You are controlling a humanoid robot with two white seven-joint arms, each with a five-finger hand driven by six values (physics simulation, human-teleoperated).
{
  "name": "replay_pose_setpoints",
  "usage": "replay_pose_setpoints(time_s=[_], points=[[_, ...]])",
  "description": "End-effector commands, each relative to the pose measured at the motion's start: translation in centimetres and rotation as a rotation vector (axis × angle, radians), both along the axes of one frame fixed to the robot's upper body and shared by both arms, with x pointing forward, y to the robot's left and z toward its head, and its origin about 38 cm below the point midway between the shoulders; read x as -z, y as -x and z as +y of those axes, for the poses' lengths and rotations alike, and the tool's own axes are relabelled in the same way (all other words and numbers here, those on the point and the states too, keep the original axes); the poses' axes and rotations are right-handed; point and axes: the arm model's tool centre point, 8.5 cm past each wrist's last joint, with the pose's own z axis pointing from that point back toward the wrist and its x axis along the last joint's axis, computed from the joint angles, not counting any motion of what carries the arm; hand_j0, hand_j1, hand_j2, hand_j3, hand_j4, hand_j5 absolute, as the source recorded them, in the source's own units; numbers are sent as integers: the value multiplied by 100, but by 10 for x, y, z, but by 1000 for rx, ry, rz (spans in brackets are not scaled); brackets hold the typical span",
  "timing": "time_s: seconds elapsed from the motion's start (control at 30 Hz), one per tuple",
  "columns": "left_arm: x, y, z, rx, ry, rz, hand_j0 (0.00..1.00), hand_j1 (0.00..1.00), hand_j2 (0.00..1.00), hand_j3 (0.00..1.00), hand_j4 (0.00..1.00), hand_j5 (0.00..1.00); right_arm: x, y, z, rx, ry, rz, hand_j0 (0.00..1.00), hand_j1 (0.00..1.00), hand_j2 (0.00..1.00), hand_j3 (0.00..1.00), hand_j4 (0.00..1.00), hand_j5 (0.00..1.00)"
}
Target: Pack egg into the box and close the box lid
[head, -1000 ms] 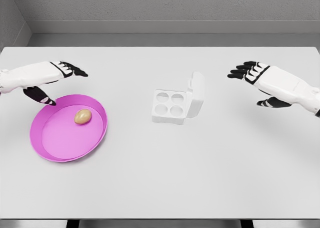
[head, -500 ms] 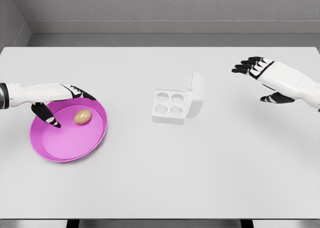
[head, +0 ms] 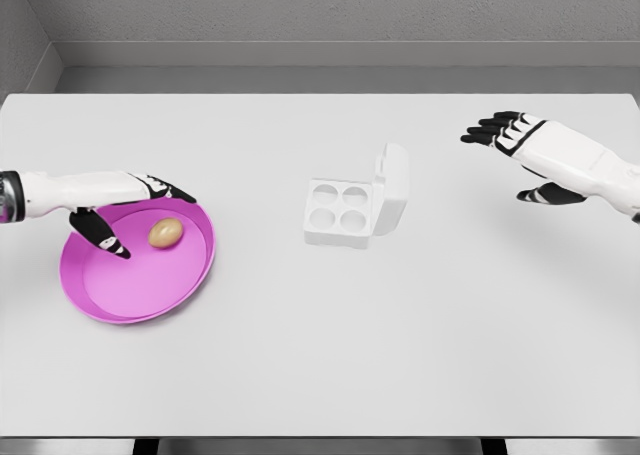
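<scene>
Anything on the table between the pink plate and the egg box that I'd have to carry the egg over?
No. In the head view the table is bare between the pink plate and the open egg box.

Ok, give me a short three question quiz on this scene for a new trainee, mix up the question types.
1. True or false: the egg already sits in one of the box's cups.
2. Multiple choice: the lid of the white box is A) shut flat, B) standing open on the box's right side, C) lying off on the table.
3. Fill in: the hand nearest the egg is the ___ hand.

Key
1. False. The egg lies in the pink plate; all four cups are empty.
2. B.
3. Left. The left hand is over the plate with open fingers beside the egg, while the right hand is open, far right of the box.
</scene>
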Motion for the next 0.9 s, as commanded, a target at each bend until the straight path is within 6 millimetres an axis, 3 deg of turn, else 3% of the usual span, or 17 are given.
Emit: replay_pose_setpoints(time_s=[0.0, 0.07, 0.47, 0.6, 0.87], points=[[0, -2, -3, -3, 9, 0, 92, 92, 92, 92, 92, 92, 0, 0, 2, -2, -10, 1, 100, 100, 100, 100, 100, 100], [2, -4, -6, 0, 10, 2, 85, 85, 85, 85, 85, 85, -1, 0, 2, -2, -10, -1, 100, 100, 100, 100, 100, 100], [3, -4, -5, -5, 11, 3, 85, 85, 85, 85, 85, 85, -1, -2, 7, -9, -22, -5, 100, 100, 100, 100, 100, 100], [4, -4, -6, -3, 14, 3, 79, 79, 79, 79, 79, 79, -1, -2, 7, -9, -22, -5, 100, 100, 100, 100, 100, 100], [9, -2, -6, -3, 14, 16, 79, 79, 79, 79, 79, 79, -1, -2, 7, -10, -22, -7, 100, 100, 100, 100, 100, 100]])
